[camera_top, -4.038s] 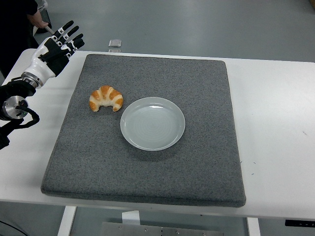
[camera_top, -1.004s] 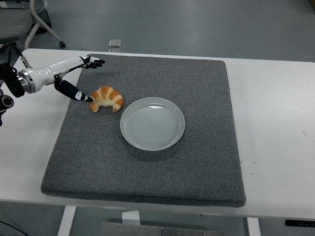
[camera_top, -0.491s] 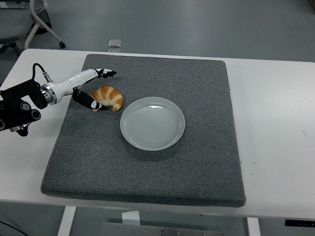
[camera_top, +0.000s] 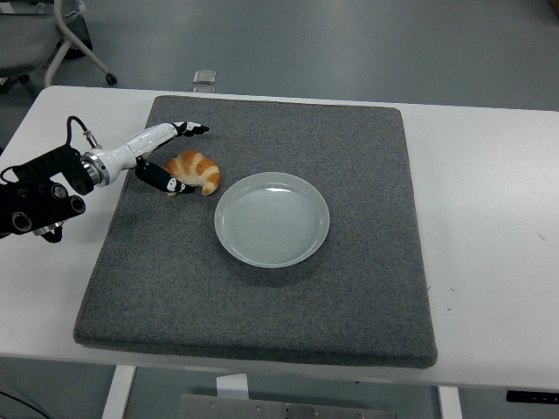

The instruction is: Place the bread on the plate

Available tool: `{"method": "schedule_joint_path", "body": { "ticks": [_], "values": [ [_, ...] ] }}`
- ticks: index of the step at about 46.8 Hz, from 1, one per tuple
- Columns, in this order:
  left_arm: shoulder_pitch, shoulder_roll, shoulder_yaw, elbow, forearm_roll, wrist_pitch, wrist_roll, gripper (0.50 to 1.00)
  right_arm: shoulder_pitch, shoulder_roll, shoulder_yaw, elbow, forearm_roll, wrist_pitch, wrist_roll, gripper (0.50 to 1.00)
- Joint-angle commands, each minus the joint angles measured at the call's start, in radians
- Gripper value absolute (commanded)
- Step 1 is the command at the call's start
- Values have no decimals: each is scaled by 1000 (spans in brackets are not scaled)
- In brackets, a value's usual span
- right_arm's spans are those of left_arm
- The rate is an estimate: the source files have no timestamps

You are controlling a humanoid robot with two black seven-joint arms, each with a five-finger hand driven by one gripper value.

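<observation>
The left hand (camera_top: 166, 157) had swung down from well above the worktop (camera_top: 489, 175) and now bracketed the croissant (camera_top: 194, 171), thumb touching its near end, fingers spread beyond it, not yet gripping. The plate (camera_top: 272, 219) lay empty just beyond the bread.

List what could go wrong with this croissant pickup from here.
1. The left hand has its fingers spread, with only the thumb against the croissant, so closing may push the croissant away instead of gripping it.
2. The plate lies close beside the croissant; a shove could knock it.
3. Squeezing hard might crush the pastry.
</observation>
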Motion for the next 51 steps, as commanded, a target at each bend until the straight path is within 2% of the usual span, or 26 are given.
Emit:
{"method": "schedule_joint_path", "body": {
  "ticks": [1, 5, 7, 14, 18, 24, 27, 32, 42, 51],
  "values": [
    [3, -3, 0, 0, -2, -1, -2, 958, 0, 0, 0, 0, 0, 0, 0, 930],
    [5, -3, 0, 0, -3, -1, -10, 928, 0, 0, 0, 0, 0, 0, 0, 930],
    [6, -3, 0, 0, -3, -1, -16, 896, 0, 0, 0, 0, 0, -2, 0, 930],
    [14, -9, 2, 0, -6, -1, -24, 855, 0, 0, 0, 0, 0, -2, 0, 930],
    [25, -13, 2, 0, -5, -3, -24, 776, 0, 0, 0, 0, 0, -2, 0, 930],
    [26, -13, 2, 0, -6, -6, -25, 722, 0, 0, 0, 0, 0, -3, 0, 930],
    [28, -13, 2, 0, -6, -8, -25, 667, 0, 0, 0, 0, 0, -3, 0, 930],
    [32, -13, 2, -3, -5, -8, -25, 500, 2, 0, 0, 0, 0, -3, 0, 930],
    [20, -6, -2, 0, -5, -5, -76, 500, 0, 0, 0, 0, 0, -3, 0, 930],
    [17, -1, -9, 2, -6, 0, -82, 500, 2, 0, 0, 0, 0, -3, 0, 930]
  ]
}}
